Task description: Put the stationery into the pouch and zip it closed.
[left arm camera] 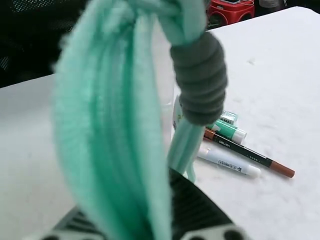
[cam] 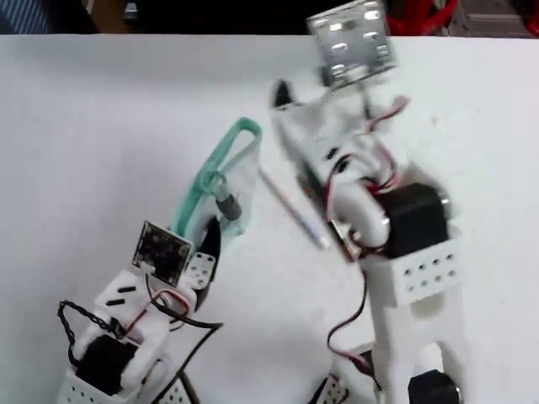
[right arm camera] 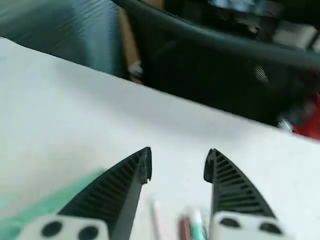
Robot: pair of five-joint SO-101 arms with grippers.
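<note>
Pens (left arm camera: 240, 148) lie on the worktop (left arm camera: 280, 90), outside the pouch (left arm camera: 115, 125) the left claw (cam: 212, 234) grips. The right claw (right arm camera: 177, 165) gapes empty; zipping remains.

This looks like a robotics lab or hobby workshop. A plain white table (cam: 101, 109) carries the left arm (cam: 118, 324) and the right arm (cam: 404, 252) — white plastic shells, screw holes, loose red and black wires (cam: 349, 317). Past the table's far edge there is clutter — a red plastic thing (cam: 421, 15) at the upper right of the high view, and a dark mesh chair (right arm camera: 225, 55).
</note>
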